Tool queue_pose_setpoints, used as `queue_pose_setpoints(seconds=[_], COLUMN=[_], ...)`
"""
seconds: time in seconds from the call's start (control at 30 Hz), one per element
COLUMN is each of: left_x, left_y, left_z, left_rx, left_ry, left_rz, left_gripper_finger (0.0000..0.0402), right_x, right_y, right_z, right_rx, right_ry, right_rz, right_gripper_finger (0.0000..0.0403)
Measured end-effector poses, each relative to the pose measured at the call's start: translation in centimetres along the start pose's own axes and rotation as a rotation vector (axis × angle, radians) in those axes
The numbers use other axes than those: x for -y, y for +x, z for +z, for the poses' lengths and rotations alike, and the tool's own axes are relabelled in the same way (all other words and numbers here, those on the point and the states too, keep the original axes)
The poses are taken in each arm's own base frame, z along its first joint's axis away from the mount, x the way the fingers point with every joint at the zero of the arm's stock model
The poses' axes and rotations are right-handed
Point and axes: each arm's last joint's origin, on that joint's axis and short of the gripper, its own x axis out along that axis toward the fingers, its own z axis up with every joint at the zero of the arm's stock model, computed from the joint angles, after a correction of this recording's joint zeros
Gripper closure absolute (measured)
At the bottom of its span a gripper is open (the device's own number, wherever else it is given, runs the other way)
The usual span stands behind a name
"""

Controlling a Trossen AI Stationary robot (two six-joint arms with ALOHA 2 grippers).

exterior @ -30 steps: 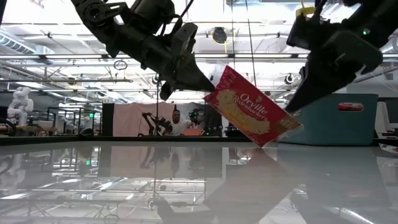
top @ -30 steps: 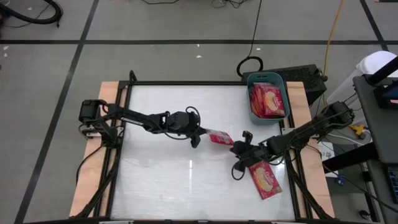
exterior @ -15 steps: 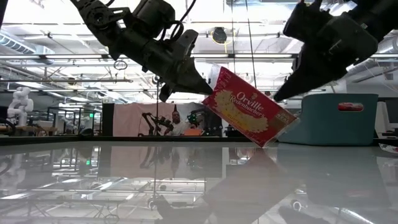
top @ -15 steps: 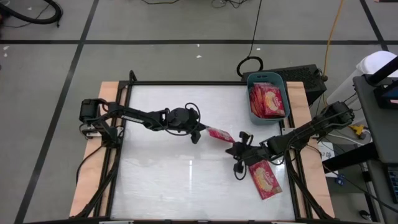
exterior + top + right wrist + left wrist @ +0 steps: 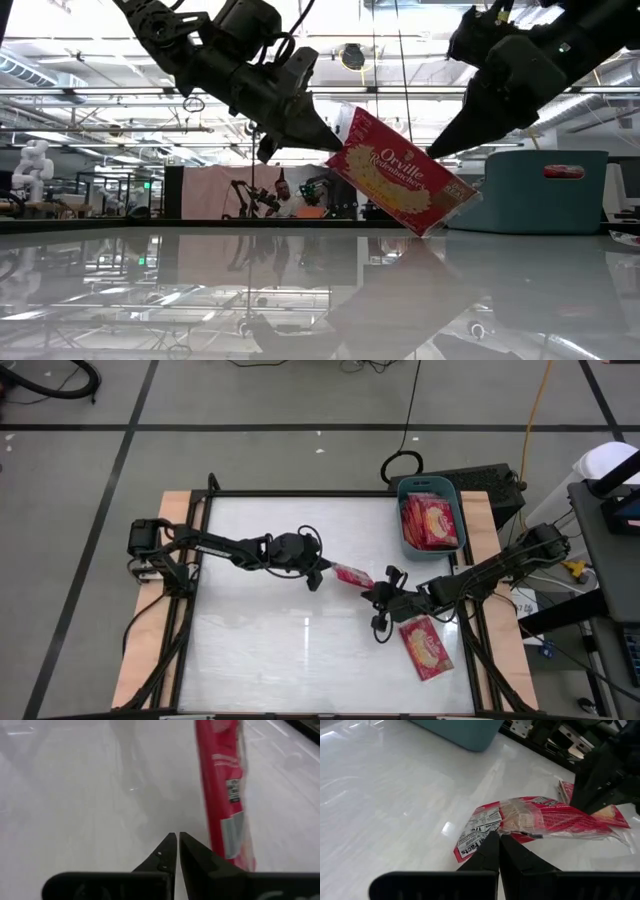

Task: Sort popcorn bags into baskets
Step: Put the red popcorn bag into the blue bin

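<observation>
A: At the centre of the high view, slightly right: left gripper (image 5: 322,572), fingers pressed together on the edge of a red popcorn bag (image 5: 351,576). Held clear of the white table (image 5: 260,630), as seen from the low camera, tilted, yellow picture and lettering facing that lens.

B: In the low view, same bag (image 5: 402,172) hanging mid-frame, down to the right from the left gripper (image 5: 328,142). And the other arm?

A: Just right of that bag from above: right gripper (image 5: 372,596), fingers pressed together, gripping nothing. Dark tip close beside the bag's far end; touching or not, cannot tell. In its own wrist view, closed tips (image 5: 177,838) with the bag (image 5: 223,790) standing edge-on alongside.

B: Lower right of the high view?

A: Second bag (image 5: 426,646) flat on the table, picture side up, just below the right arm.

B: Upper right?

A: Teal basket (image 5: 405,490) at the table's back right corner, several red bags (image 5: 432,522) inside, packed side by side. In the low view, same basket (image 5: 560,192) at the right edge, sitting on the table.

B: Left wrist view?

A: Closed tips (image 5: 498,842) clamped on the crinkled bag (image 5: 535,819), grey-white label print facing up near the fingers.
</observation>
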Motion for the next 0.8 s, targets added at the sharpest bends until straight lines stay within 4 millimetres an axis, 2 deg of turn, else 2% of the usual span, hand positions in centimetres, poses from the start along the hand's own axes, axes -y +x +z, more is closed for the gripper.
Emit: queue_pose_setpoints(seconds=[0.3,0.47,0.6,0.8], left_x=[0.0,0.2,0.3,0.0], left_y=[0.0,0.0,0.0,0.0], left_z=[0.1,0.2,0.1,0.2], left_rx=[0.010,0.019,0.003,-0.006], left_ry=[0.010,-0.003,-0.006,-0.008], left_rz=[-0.005,-0.014,-0.055,-0.062], left_gripper_finger=[0.0401,0.0401,0.0401,0.0401], right_x=[0.6,1.8,2.3,2.1], right_y=[0.4,0.9,1.2,0.7], right_z=[0.0,-0.6,-0.9,0.2], right_rx=[-0.035,-0.050,-0.092,-0.043], right_ry=[-0.041,0.033,0.042,0.008], right_rz=[0.014,-0.046,-0.011,0.014], right_gripper_finger=[0.0374,0.0366,0.0320,0.0211])
